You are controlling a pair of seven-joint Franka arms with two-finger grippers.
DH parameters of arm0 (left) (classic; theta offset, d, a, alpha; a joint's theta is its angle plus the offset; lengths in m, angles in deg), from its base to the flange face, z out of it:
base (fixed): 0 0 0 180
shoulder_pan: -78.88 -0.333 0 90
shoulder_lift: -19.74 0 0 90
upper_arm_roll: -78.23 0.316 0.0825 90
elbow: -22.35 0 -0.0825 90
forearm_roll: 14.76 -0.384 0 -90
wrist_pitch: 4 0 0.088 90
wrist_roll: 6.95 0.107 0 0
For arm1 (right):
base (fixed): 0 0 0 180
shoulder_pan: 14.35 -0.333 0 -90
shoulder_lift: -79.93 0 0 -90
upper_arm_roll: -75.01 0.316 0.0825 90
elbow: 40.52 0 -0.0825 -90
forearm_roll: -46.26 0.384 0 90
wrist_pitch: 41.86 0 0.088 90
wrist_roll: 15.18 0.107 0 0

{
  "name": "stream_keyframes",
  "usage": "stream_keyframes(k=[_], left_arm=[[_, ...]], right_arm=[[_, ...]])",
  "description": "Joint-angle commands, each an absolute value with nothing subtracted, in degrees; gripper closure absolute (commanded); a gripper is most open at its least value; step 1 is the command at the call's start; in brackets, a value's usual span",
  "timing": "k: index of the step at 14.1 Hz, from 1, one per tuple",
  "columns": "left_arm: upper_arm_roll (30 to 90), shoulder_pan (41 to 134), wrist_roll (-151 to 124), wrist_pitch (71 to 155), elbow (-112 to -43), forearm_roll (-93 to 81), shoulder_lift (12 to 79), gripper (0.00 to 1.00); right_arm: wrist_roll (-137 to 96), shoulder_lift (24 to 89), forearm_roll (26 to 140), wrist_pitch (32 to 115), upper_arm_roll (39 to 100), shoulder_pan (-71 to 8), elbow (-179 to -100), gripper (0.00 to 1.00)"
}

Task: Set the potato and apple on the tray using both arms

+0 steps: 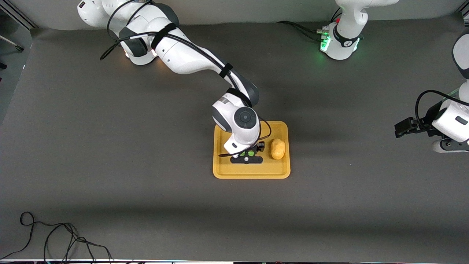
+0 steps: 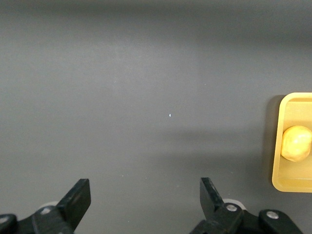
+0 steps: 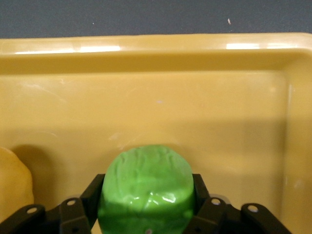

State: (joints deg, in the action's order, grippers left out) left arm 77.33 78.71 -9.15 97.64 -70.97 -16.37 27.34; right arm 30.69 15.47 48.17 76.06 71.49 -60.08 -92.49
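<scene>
Front view: right gripper (image 1: 247, 157) is down over the tray (image 1: 251, 173), clamped on the apple (image 1: 250, 153), only slivers of green show under the wrist, so can't tell from here whether the fruit rests on the tray floor or hangs just above it. Potato (image 1: 277, 148) lies in the tray beside the apple, toward the left arm's end, clear of the fingers. Left gripper (image 1: 405, 127) waits over bare table (image 1: 110, 146) at the left arm's end, well apart from the tray; part of that arm is cut off by the frame edge. Left wrist view: left gripper (image 2: 144, 204) is spread wide with nothing between the fingers, just grey table below; tray corner (image 2: 279, 183) and potato (image 2: 296, 143) sit at the frame edge, rest of the tray cut off. Right wrist view: apple (image 3: 146, 187) pinched across its widest part by the right gripper (image 3: 146, 214), glossy moulded skin, looks like a light hard plastic prop, so likely slippery and inclined to roll once let go; grip across the middle is the sane one. Tray rim (image 3: 156, 46) is low, won't stop much of a roll. Potato (image 3: 14, 187) is only an edge here; its lumpy oval shape should stay put better than the apple. Contact point under the apple is hidden by the fruit itself
</scene>
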Motion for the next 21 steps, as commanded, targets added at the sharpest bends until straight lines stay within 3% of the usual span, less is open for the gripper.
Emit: stream_keyframes(k=[1, 4, 12, 16, 21], left_arm=[[77.4, 78.9, -9.0, 97.9, -71.4, -17.1, 26.9, 0.0], [77.4, 78.9, -9.0, 97.9, -71.4, -17.1, 26.9, 0.0], [77.3, 78.9, -9.0, 97.9, -71.2, -16.7, 26.9, 0.0], [77.3, 79.3, -8.6, 97.5, -70.8, -16.3, 26.9, 0.0], [77.3, 79.3, -8.4, 97.8, -70.4, -16.3, 26.9, 0.0]], right_arm=[[32.9, 15.3, 47.3, 75.9, 71.3, -60.2, -91.0, 0.0], [34.7, 20.0, 47.3, 72.1, 71.2, -60.6, -90.8, 0.0], [26.4, 43.9, 47.2, 44.1, 68.3, -57.9, -92.9, 0.0], [15.0, 60.6, 47.2, 41.5, 61.9, -55.8, -110.4, 0.0], [1.2, 77.6, 47.1, 47.2, 63.5, -41.7, -130.2, 0.0]])
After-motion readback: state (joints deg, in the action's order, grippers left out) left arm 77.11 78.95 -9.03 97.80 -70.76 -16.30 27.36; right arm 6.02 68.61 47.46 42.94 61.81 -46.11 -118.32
